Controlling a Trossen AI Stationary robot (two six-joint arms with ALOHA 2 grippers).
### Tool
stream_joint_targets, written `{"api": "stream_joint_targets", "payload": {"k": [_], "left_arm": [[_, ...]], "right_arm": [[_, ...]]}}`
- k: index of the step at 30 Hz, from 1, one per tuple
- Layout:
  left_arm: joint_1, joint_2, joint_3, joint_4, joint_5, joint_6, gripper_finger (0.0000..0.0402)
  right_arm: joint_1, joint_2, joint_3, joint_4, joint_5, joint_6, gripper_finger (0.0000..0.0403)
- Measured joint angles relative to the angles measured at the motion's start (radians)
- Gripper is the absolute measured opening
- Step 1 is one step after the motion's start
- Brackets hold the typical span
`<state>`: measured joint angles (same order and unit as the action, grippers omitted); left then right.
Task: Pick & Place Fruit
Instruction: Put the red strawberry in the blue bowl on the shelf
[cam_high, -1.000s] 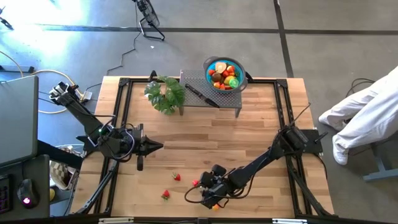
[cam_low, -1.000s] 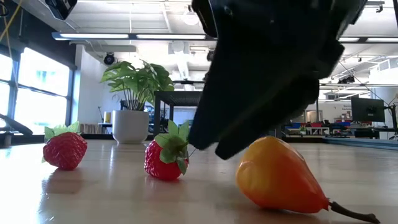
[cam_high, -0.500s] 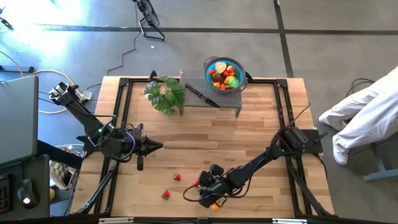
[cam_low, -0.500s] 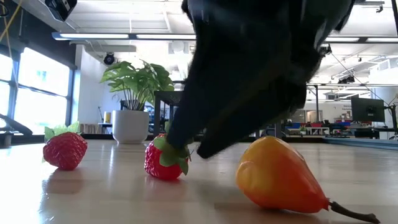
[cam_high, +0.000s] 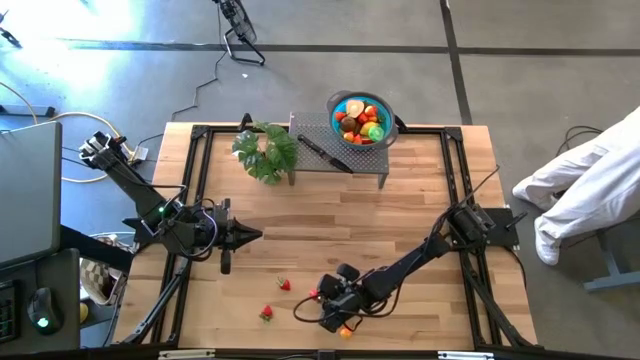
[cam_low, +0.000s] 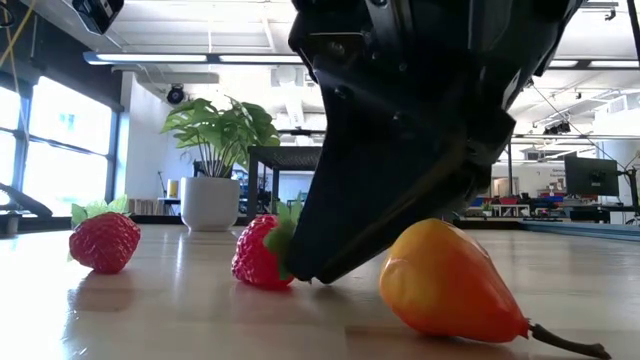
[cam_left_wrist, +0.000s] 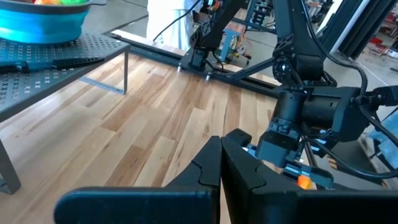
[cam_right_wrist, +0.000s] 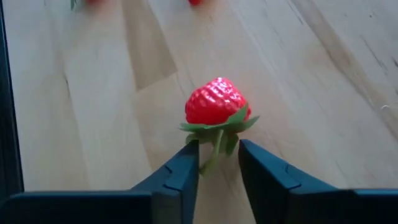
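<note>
- Right gripper (cam_right_wrist: 217, 167), dark two-finger claw, low over the front edge of the table: fingers narrowed to a slim gap around the green stem of a strawberry, not visibly pinching it yet. Whether contact is made cannot be told.
- Left gripper (cam_left_wrist: 221, 163), dark two-finger claw, waiting over the left middle of the table: fingers pressed together, nothing between them.
- Pale wooden plank table (cam_high: 400, 215), black rails along its sides.
- Grey perforated metal stand (cam_high: 372, 162) at the far edge, bearing the bowl and a black-handled knife (cam_high: 322, 153).
- Bushy green leafy plant (cam_high: 266, 151), left of the stand.
- Round blue bowl (cam_high: 336, 103) on the stand, already holding several toy fruits.
- Orange-yellow pear-shaped toy fruit with brown stalk (cam_low: 445, 281), lying on its side just beside the right claw, nearest the front edge.
- Red plastic strawberry with green leaf cap (cam_right_wrist: 216, 103), the target: it lies directly ahead of the right claw, long axis in line with the fingers, leaf cap and stem facing them, red tip pointing away. The right arm is far nearer than the left.
- Two further red strawberries (cam_high: 284, 285), (cam_high: 266, 314), loose on the boards, well apart from the claw on the left arm's side.
- Judgement: grasp is at the closing stage; the thin stem may slip unless the fingers reach the cap.
</note>
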<state>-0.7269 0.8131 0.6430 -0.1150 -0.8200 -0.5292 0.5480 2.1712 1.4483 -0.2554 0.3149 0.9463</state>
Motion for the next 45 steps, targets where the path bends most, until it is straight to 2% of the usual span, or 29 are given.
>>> {"api": "stream_joint_targets", "payload": {"k": [12, 23, 45], "left_arm": [[0.000, 0.000, 0.000, 0.000, 0.000, 0.000, 0.0000], [0.000, 0.000, 0.000, 0.000, 0.000, 0.000, 0.0000], [0.000, 0.000, 0.000, 0.000, 0.001, 0.000, 0.0000]], "right_arm": [[0.000, 0.000, 0.000, 0.005, 0.000, -0.008, 0.0009], [0.002, -0.021, 0.000, 0.035, 0.005, -0.034, 0.0004], [-0.021, -0.339, 0.000, 0.017, 0.267, -0.214, 0.0003]]}}
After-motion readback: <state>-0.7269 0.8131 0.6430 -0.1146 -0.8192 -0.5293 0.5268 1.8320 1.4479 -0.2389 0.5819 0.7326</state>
